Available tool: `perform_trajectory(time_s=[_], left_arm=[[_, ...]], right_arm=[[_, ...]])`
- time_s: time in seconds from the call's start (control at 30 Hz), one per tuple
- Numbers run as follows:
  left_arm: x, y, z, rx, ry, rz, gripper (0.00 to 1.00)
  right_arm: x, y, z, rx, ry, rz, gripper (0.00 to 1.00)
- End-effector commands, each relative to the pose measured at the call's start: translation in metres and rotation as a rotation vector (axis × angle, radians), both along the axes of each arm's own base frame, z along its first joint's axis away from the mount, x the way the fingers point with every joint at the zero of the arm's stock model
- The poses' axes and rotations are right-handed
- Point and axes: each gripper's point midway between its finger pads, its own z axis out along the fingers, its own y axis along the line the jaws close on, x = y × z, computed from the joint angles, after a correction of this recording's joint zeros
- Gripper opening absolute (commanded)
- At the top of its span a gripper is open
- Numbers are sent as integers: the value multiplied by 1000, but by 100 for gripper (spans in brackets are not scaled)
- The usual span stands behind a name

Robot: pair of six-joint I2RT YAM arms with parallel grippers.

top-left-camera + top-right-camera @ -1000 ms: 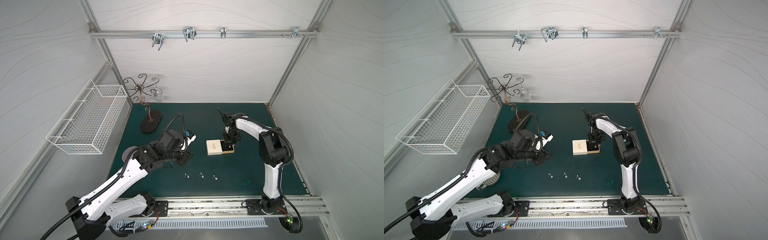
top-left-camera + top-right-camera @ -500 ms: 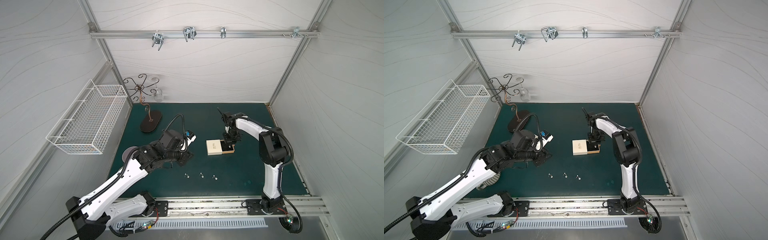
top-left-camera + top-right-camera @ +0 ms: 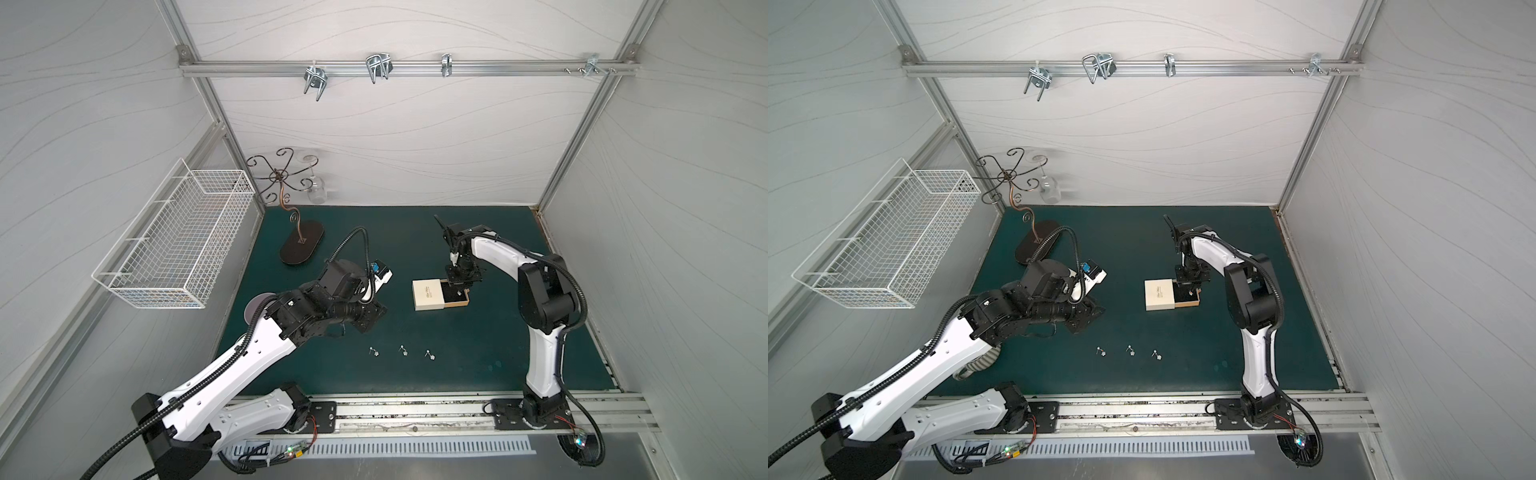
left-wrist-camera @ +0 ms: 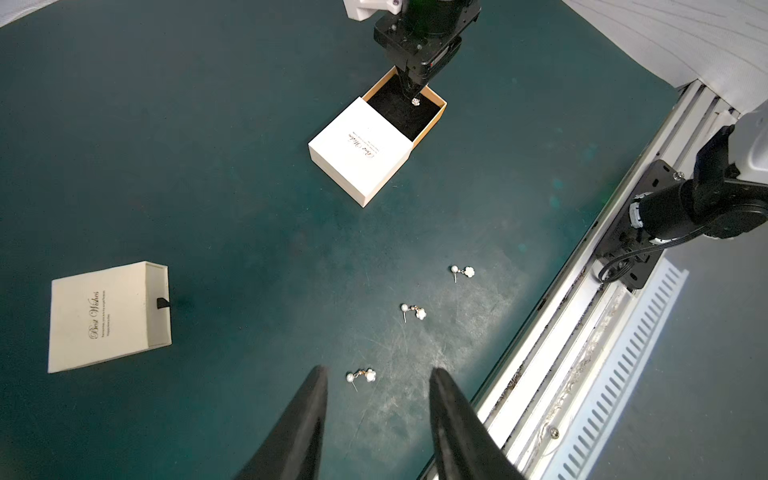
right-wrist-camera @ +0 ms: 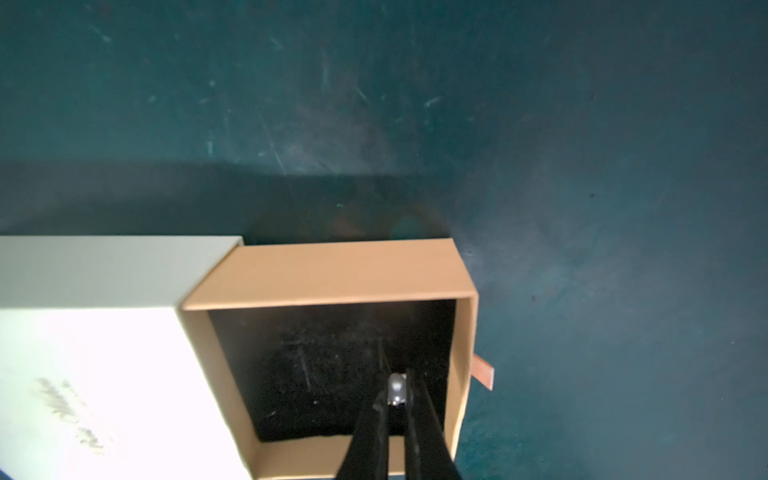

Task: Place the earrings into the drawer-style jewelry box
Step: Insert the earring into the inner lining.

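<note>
We count four earrings (image 4: 413,311): three in a row near the open jewelry box (image 4: 360,160), and a fourth earring (image 4: 414,101) over its drawer (image 5: 332,270). We see two boxes; the closed box (image 4: 99,318) lies well apart from the open one. We also count one wire basket (image 3: 178,245) and one stand (image 3: 301,247).

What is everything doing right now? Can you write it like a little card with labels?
right pincer: shut on one earring, over the open drawer
left pincer: open, empty, above the mat
loose earrings: three, in a row on the mat
jewelry box: drawer pulled out of its white sleeve
other box: closed, on the mat
</note>
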Motion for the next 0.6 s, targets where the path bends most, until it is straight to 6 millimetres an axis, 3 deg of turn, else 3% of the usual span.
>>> perform_trajectory(time_s=[0.0,0.57], left_arm=[[2,-6,13,-39,-46,-24,45],[1,-6,14,-44,-48,-26,45]], right_arm=[[-2,0,2,-1,24,13,3],[-2,-2,-1,-29,20,19,2]])
